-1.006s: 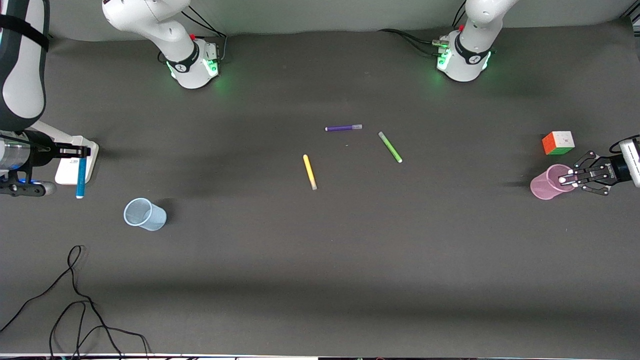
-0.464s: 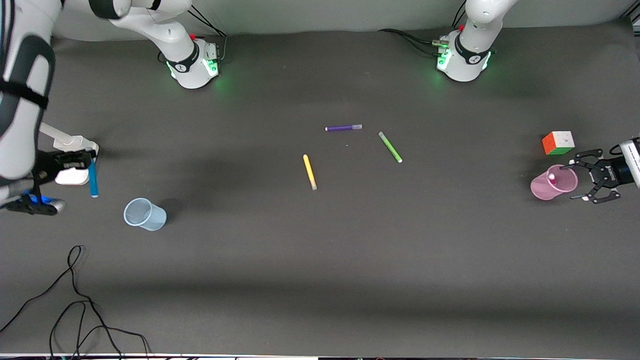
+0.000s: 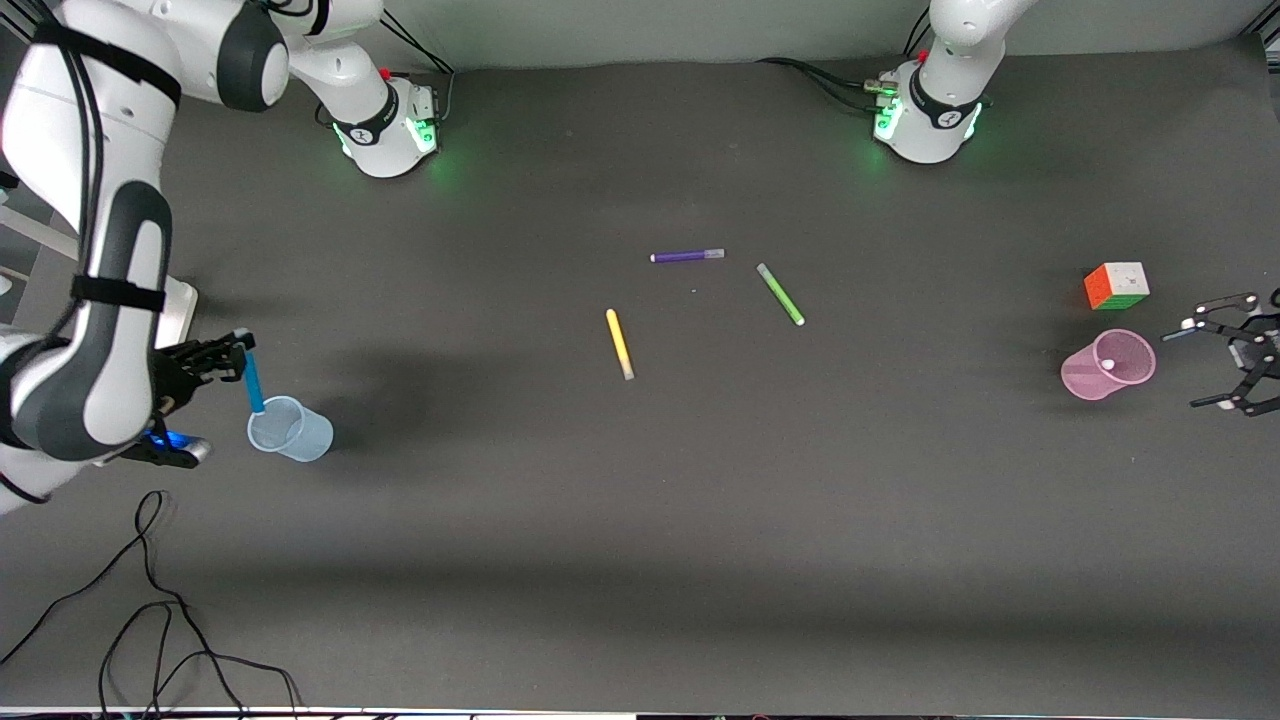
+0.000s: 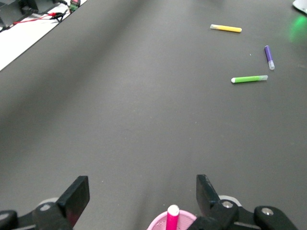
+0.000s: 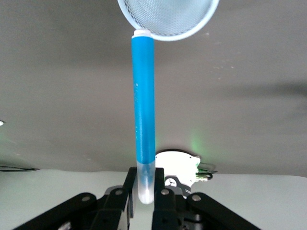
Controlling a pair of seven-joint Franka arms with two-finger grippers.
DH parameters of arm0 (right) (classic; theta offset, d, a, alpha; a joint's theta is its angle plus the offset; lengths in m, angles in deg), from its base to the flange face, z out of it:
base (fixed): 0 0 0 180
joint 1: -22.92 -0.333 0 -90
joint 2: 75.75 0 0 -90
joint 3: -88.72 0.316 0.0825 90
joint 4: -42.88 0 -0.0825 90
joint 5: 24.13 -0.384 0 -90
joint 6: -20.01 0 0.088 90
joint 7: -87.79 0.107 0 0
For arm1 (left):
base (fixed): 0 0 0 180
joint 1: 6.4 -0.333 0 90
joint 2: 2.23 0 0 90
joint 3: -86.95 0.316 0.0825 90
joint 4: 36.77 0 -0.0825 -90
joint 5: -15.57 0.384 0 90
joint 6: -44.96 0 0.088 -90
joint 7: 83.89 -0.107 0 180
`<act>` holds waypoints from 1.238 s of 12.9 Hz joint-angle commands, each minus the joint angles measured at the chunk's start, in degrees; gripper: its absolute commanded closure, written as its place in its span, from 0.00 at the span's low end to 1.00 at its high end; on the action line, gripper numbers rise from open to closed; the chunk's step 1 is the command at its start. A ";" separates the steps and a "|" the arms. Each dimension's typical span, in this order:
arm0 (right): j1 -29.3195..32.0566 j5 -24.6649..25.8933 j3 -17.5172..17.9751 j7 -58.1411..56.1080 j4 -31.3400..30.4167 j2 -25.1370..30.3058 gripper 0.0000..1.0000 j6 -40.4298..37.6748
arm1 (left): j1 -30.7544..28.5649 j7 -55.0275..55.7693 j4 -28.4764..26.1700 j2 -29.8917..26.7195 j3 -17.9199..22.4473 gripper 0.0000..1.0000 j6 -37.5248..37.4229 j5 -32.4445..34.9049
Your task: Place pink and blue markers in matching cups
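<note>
The pink marker (image 3: 1104, 362) stands inside the pink cup (image 3: 1085, 378), so only its white end and a short pink length show above the rim; in the left wrist view the cup (image 4: 158, 224) is cut off at the frame edge and the marker (image 4: 172, 216) pokes up between the 2 dark fingers (image 4: 74, 196). The left pincer (image 3: 1222, 362) sits at the frame edge toward the left arm's end of the surface, beside the pink cup and clear of it, spread wide and holding nothing. Its arm is cut off by the frame.

The right pincer (image 3: 225, 358) is closed on the capped end of the blue marker (image 3: 253, 382), which hangs nearly upright with its white tip at the rim of the blue cup (image 3: 300, 437); the right wrist view shows the marker (image 5: 144, 115) ending at the cup's rim (image 5: 192, 29), and whether the tip is inside cannot be told.

The surface (image 3: 640, 520) is dark grey and matte. Near its middle lie a purple pen (image 3: 686, 256), a green pen (image 3: 780, 294) at 4 o'clock of it, and a yellow pen (image 3: 619, 343) at 7 o'clock. A colour cube (image 3: 1116, 286) rests at 12 o'clock of the pink cup. A loose black cable (image 3: 150, 600) trails over the surface at 7 o'clock of the blue cup.
</note>
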 commanded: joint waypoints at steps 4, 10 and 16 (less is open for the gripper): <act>3.82 -2.74 1.93 -1.53 3.15 -5.57 0.87 0.72 | 8.78 26.43 -1.75 -17.28 0.72 0.01 -4.95 9.66; 5.76 -2.66 4.14 -0.83 3.50 -6.54 0.75 1.16 | 21.79 55.26 -1.75 -28.63 0.46 0.01 -7.77 20.12; 5.24 -2.05 4.06 -0.39 6.38 -5.49 0.01 1.07 | 25.68 82.00 -1.22 -30.57 -11.38 0.01 -7.08 31.19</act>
